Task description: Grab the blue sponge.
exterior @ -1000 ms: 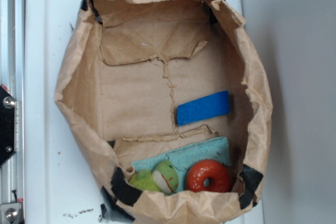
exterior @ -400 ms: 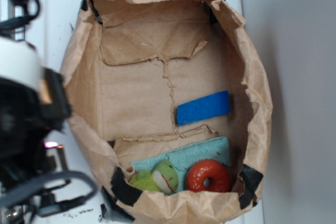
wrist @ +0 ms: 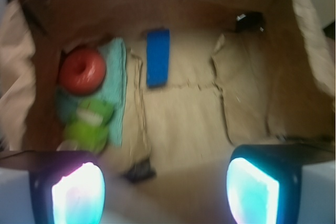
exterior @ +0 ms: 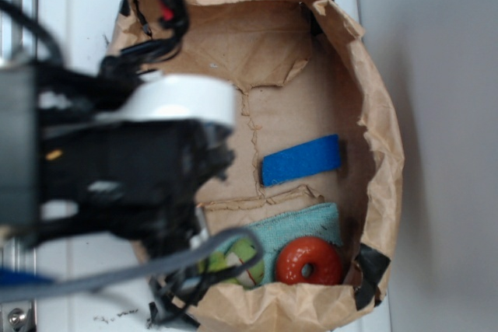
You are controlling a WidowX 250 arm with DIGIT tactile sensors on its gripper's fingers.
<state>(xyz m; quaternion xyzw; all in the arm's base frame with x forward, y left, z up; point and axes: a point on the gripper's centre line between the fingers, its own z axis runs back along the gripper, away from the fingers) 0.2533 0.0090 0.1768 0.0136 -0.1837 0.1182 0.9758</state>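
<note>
I'm hovering the gripper (wrist: pixel 165 187), fingers spread wide and holding nothing, over the paper bag's (exterior: pixel 381 126) near wall. The blue sponge (wrist: pixel 158 57) is lying flat on the bag floor, just beside the teal cloth (wrist: pixel 113 90). Descending carelessly, I'm risking snagging the crumpled wall.

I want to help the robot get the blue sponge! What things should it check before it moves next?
1. Blue sponge in sight: ok, it lies flat on the floor of the paper bag.
2. Nothing on top of the sponge: ok, its top is bare.
3. Sponge apart from the red ring, teal cloth and green toy: ok, a gap shows.
4. Claw open: ok, its fingers stand wide apart with nothing between them.
5. Claw over the sponge: not ok, the sponge lies well ahead of it.
6. Clear picture: not ok, the wrist view is blurred.
</note>
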